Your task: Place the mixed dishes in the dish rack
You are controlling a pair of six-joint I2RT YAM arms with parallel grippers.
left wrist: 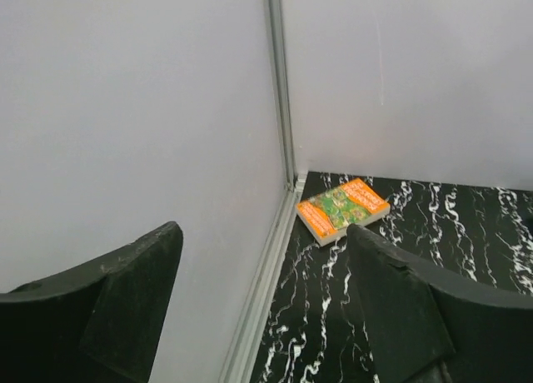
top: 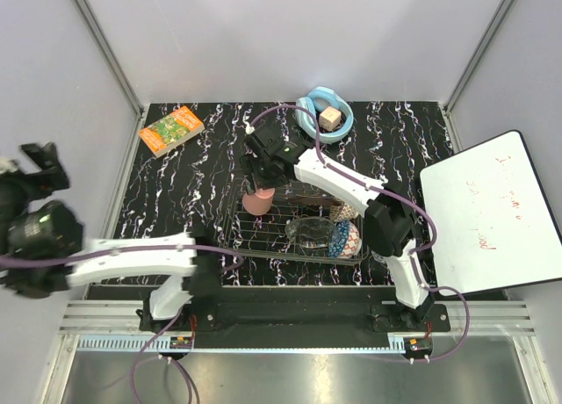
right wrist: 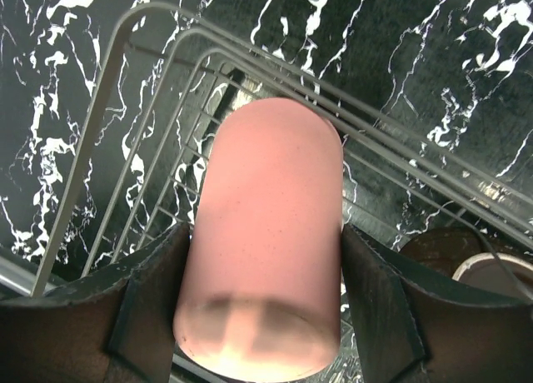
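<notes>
Left gripper (left wrist: 262,231): gapes empty, faces book (left wrist: 341,208) near wall. Right gripper (right wrist: 265,262): clamps pink cup (right wrist: 266,216), hangs over dish rack (right wrist: 125,58) left corner. Risks tip-out over rim or roll across wires if dropped this close to edge.

Was lit brightly and evenly from above, with only soft shadows. Showed a dull sheen on the metal strip (top: 290,378) at 6 o'clock of the top view. Blurred the left gripper (left wrist: 262,233) at 9 o'clock of the top view. Left the pink cup (right wrist: 266,233) soft-edged, shaded toward 6 o'clock.
</notes>
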